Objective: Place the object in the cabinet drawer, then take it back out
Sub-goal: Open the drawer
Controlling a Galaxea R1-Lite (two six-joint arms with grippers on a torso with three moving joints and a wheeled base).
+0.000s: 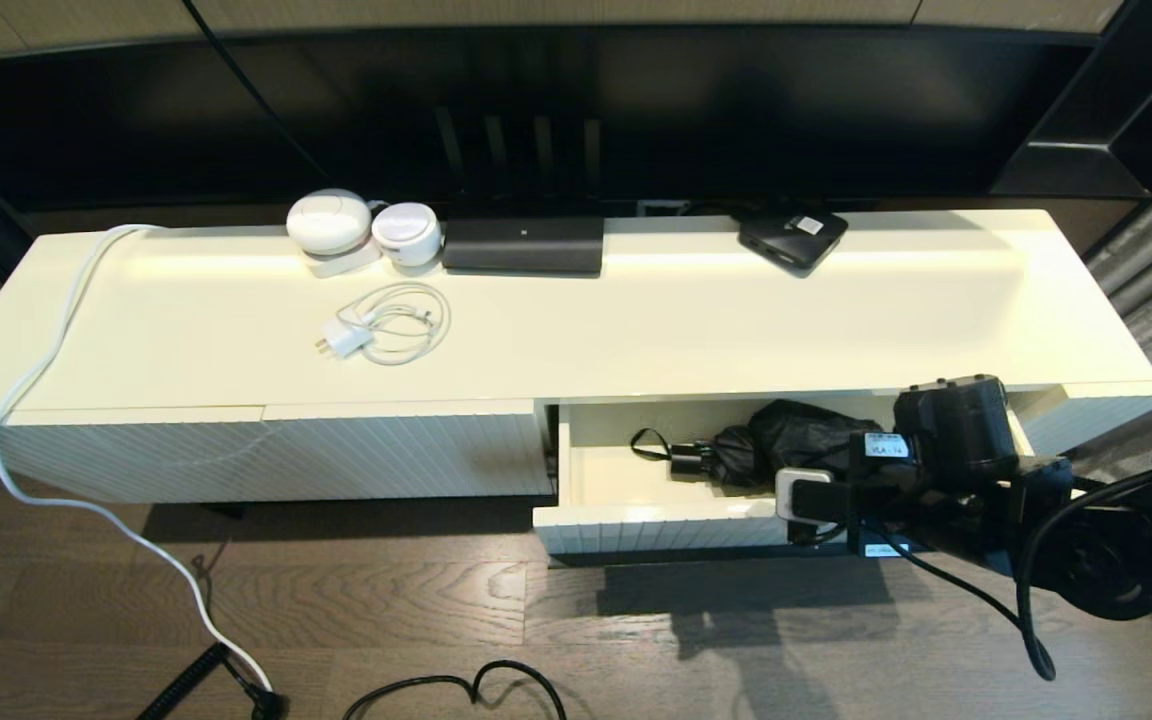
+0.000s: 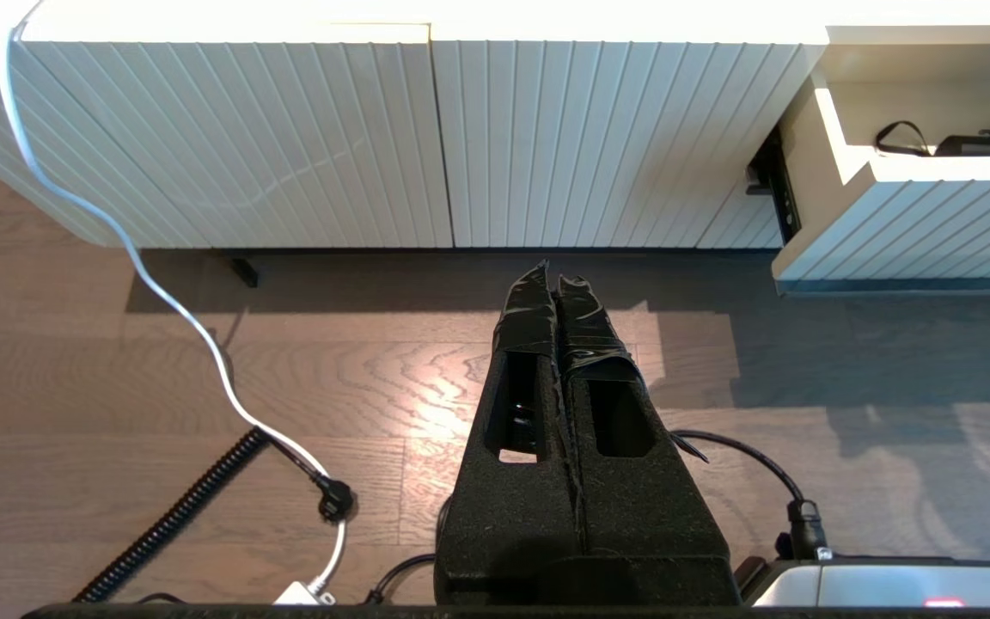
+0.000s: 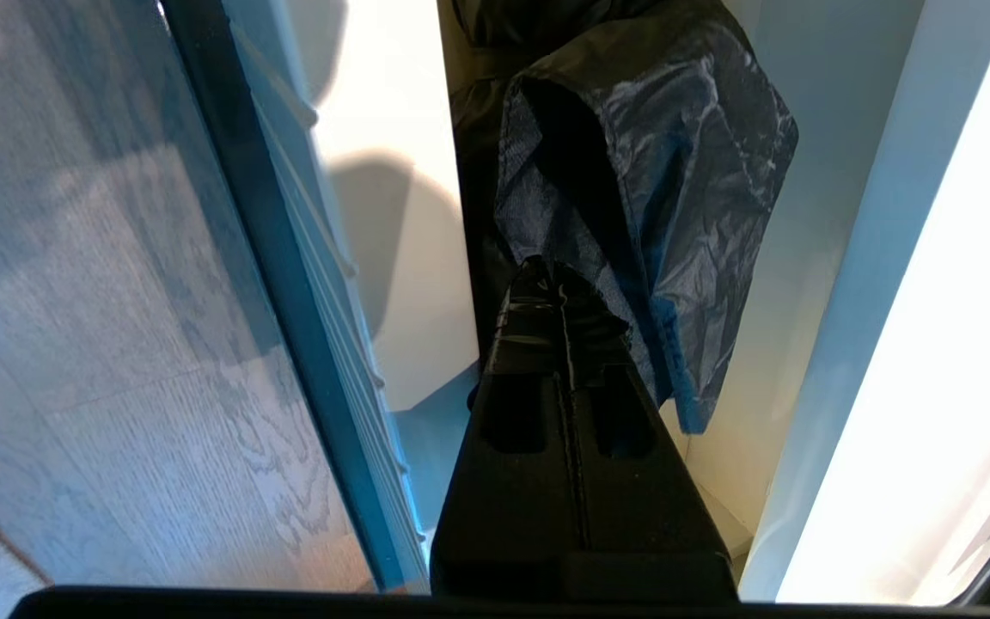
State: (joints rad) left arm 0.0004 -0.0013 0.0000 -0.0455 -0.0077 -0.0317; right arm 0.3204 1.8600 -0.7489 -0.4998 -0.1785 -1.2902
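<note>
Here the cabinet drawer (image 1: 656, 525) stood pulled open with the umbrella (image 1: 786, 440) lying inside it. The right gripper (image 3: 557, 279) reached into the drawer, fingers pressed together, tips at the umbrella's fabric. The left gripper (image 2: 557, 275) hung above the floor, fingers together.

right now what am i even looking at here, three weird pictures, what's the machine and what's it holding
It is a two-armed robot facing a low cream cabinet. The wide picture is from its head; the other two come from cameras on each wrist. The right gripper is over the open drawer, fingers shut, at the fabric of a black umbrella lying inside; whether it grips that fabric is unclear. The left gripper, shut and empty, hangs over the floor. On top lie a white charger cable, two white round gadgets and two black boxes.
</note>
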